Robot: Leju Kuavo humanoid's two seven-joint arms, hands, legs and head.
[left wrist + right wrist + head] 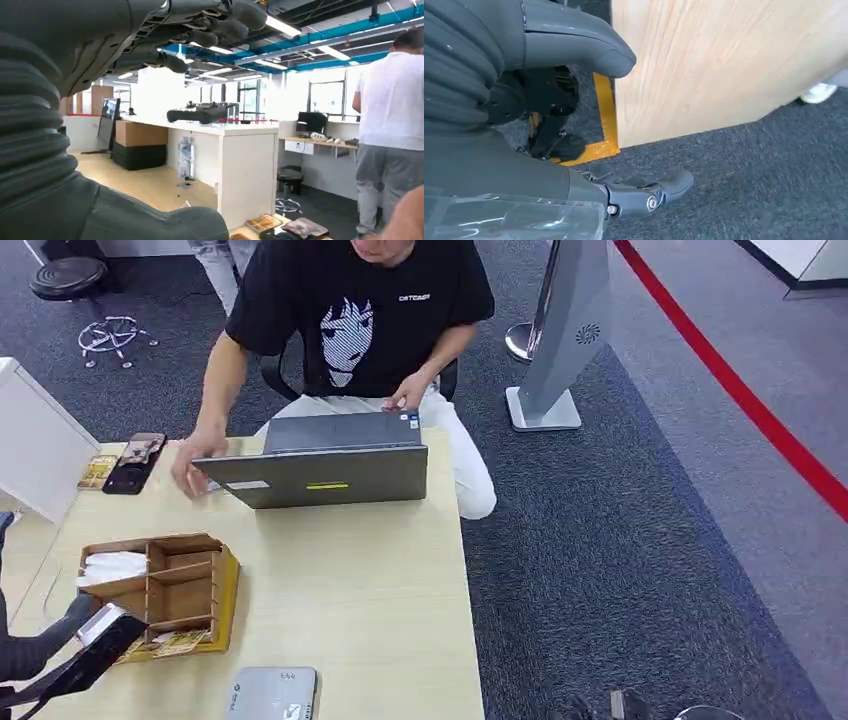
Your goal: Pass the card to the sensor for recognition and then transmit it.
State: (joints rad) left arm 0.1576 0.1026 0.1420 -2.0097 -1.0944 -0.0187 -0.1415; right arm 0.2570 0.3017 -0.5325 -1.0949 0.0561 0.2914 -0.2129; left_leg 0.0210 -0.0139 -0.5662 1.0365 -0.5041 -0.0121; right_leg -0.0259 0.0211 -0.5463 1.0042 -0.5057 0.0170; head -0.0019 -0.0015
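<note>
Far left, the left hand (pixel 60 640) is open and empty just beside the wooden organiser (pixel 165 590). The card looks thin, light and stiff, probably slick; an edge pinch suits it. Next along, the grey sensor (pixel 272 692) lies on the worktop (pixel 380 590). The right hand (pixel 574 60) hangs off the worktop's edge, fingers apart, holding nothing.

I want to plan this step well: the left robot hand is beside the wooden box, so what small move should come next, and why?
Probably get a card into the left robot hand before moving toward the grey sensor at the near table edge. No card sits in its fingers, beside the wooden box, and the sensor lies apart from it with nothing on it.
</note>
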